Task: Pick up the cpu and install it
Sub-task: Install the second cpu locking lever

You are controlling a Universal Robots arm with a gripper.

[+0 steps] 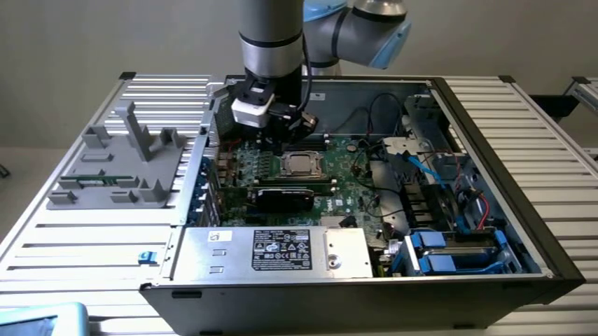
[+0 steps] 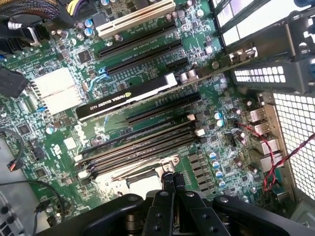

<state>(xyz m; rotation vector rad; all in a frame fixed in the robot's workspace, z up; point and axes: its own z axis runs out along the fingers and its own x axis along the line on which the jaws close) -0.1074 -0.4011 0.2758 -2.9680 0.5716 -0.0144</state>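
Silver power-supply box with white label (image 1: 271,250) fronts the open black computer case (image 1: 523,231).
Black gripper (image 2: 173,184), fingers shut together and empty, hovers over the silver-grey square cpu (image 1: 300,164) at the board's centre, twelve o'clock from the label; descending shut could jam its tips against the chip.

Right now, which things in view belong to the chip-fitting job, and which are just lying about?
Belongs to the job:
- chip, sitting in its socket on the green board
- pincer, shut, just above the socket

Just lying about:
- black card beside the socket
- silver box with white label
- grey rack outside the case, at the exterior view's left
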